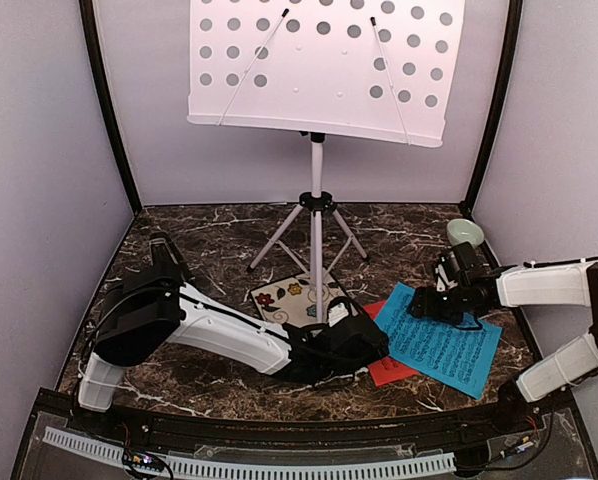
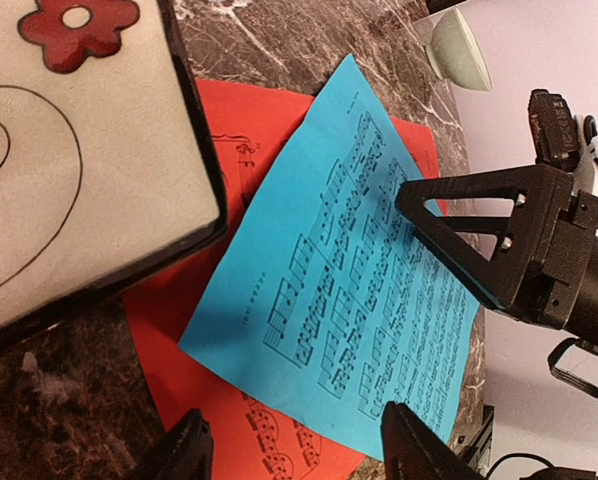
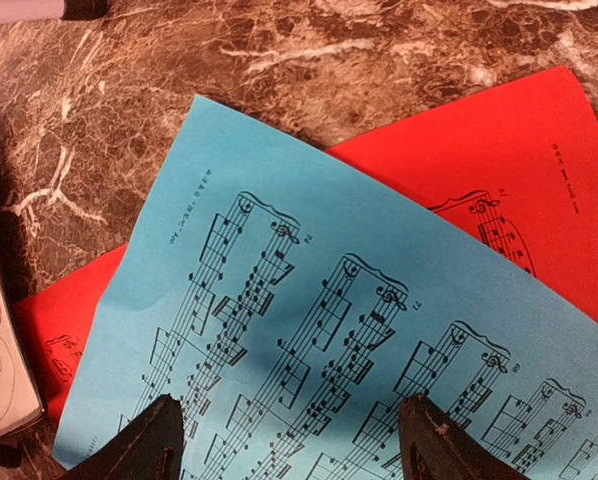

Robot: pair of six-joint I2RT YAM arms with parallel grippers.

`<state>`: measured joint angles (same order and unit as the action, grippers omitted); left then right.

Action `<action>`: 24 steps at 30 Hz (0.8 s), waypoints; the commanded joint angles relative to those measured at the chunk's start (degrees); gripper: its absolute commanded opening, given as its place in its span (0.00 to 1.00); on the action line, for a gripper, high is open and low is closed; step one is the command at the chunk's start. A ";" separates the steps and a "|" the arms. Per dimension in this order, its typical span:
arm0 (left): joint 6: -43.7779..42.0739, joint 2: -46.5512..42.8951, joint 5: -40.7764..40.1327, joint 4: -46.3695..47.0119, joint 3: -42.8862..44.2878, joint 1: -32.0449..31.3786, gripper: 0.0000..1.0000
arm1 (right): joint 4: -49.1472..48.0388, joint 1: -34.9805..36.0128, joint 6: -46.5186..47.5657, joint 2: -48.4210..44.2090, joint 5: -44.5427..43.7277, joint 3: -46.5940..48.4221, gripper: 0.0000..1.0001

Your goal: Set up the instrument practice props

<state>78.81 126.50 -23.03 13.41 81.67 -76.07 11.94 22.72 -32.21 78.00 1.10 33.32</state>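
Listing the pick-up arrangement, each item placed relative to the grippers.

- Right gripper (image 3: 289,450): jaws apart, holding nothing. It hangs directly over the blue sheet (image 1: 449,345), near that sheet's far corner.
- Left gripper (image 2: 299,450): jaws apart, holding nothing. The red sheet (image 1: 389,372) lies under and just ahead of its fingertips, with the floral tile (image 1: 289,297) close on its outer side.
- Blue sheet: flat on the table (image 1: 209,250), lying over the red sheet. Its long axis runs diagonally away from the left gripper toward the right arm's base, and its staves cross the right jaw gap at a tilt.
- Music stand (image 1: 319,70): upright, well beyond both grippers, desk bare.
- Metronome: not seen.

Judgement: the right arm is nearer the blue sheet and the left nearer the red. Neither flat sheet offers a raised edge to pinch.
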 commanded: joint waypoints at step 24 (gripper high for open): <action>-1.53 6.10 2.72 1.22 6.42 4.95 0.32 | -6.06 -0.92 1.12 1.77 7.62 -3.18 0.66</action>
<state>80.40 131.31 -20.45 13.98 85.65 -72.01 5.58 21.96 -30.52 80.23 5.85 31.79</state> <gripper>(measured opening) 0.362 0.655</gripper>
